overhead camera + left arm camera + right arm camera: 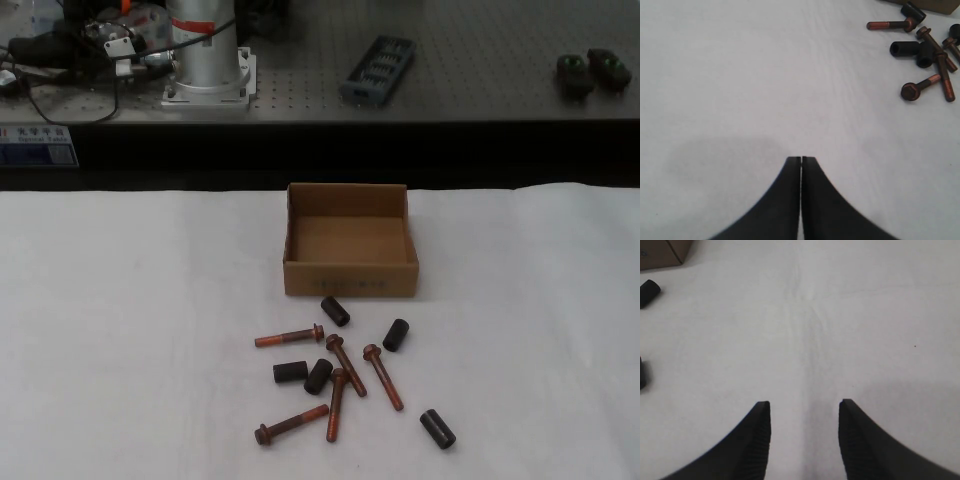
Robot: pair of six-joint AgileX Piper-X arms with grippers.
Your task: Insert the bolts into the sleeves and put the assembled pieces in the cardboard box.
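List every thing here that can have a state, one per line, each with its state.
cardboard box: upright, open on top, nothing inside.
bolts: five, lying loose on the cloth, none in a sleeve.
sleeves: five, lying loose, none on a bolt.
left claw: shut, holding nothing.
right claw: open, holding nothing.

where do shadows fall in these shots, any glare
Left wrist view: a soft grey shadow on the white cloth beside the left gripper. Right wrist view: a fainter one beside the right gripper. High view: no glare on the cardboard box.
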